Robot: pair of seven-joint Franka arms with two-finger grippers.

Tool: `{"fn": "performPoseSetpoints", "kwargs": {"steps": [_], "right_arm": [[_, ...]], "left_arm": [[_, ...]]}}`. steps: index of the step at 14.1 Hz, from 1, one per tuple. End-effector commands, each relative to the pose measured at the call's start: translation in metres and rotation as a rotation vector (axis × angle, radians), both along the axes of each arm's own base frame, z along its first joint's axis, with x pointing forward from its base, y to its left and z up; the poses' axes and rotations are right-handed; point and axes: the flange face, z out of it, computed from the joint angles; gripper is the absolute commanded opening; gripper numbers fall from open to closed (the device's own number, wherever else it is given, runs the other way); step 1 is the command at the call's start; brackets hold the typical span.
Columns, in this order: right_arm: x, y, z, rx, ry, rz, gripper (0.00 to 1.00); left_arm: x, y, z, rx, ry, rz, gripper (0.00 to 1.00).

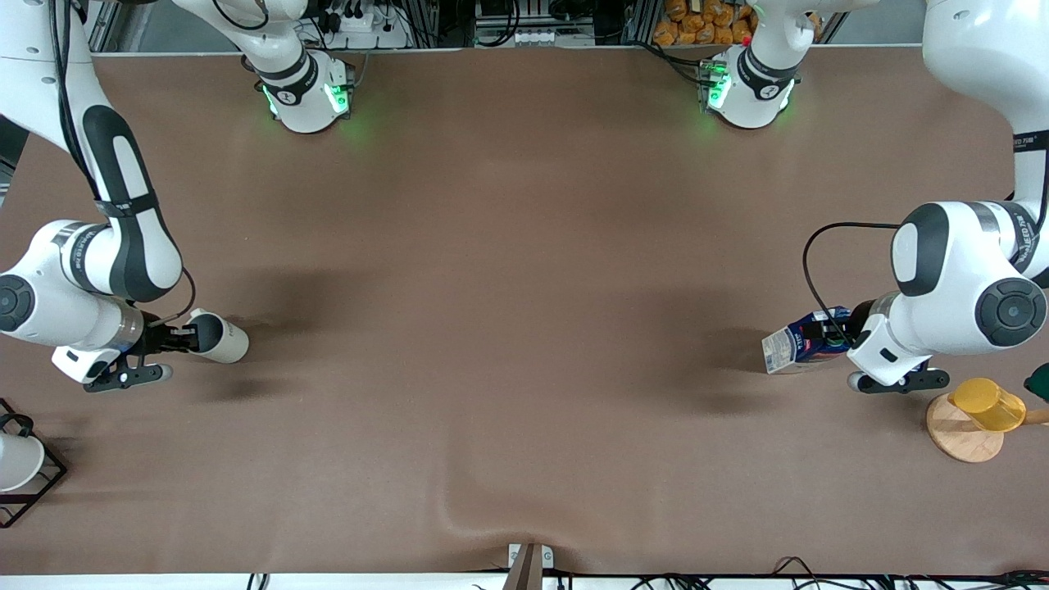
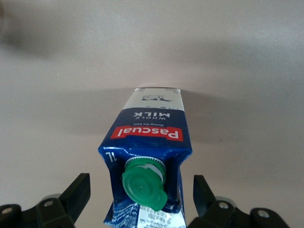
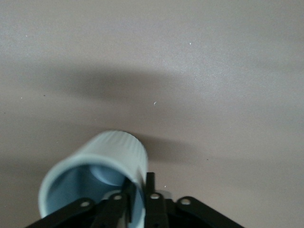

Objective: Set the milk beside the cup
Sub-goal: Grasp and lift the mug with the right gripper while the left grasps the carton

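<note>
The milk (image 1: pixel 791 348), a dark blue carton with a red label and green cap, stands upright on the table at the left arm's end, its cap toward my left gripper. In the left wrist view the milk (image 2: pixel 152 118) sits between the spread fingers (image 2: pixel 78 194) with a gap on each side. My left gripper (image 1: pixel 824 334) (image 2: pixel 140 192) is open around its top. My right gripper (image 1: pixel 182 336) (image 3: pixel 140 190) is shut on the wall of the off-white cup (image 1: pixel 225 340) (image 3: pixel 109 152), one finger inside the rim and one outside. It holds the cup upright, low over the right arm's end.
A yellow cup (image 1: pixel 987 404) hangs on a round-based wooden mug stand near the left gripper, with a dark green object (image 1: pixel 1039 381) at the edge. A white cup in a black wire frame (image 1: pixel 16 463) sits at the right arm's end. The brown cloth has a fold (image 1: pixel 459 504).
</note>
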Motion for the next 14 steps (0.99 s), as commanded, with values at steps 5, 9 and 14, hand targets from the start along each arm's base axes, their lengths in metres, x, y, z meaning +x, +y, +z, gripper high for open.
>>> {"fn": "performPoseSetpoints", "kwargs": {"steps": [5, 9, 14], "right_arm": [[0.024, 0.035, 0.043, 0.06, 0.028, -0.016, 0.0], [0.039, 0.102, 0.092, 0.045, 0.066, -0.114, 0.0], [0.027, 0.236, 0.115, 0.045, 0.078, -0.271, 0.0]], "left_arm": [[0.008, 0.006, -0.009, 0.012, -0.033, 0.013, 0.72], [0.011, 0.001, -0.006, 0.014, -0.042, 0.004, 0.47], [0.014, -0.001, 0.007, 0.012, -0.067, 0.0, 0.32]]}}
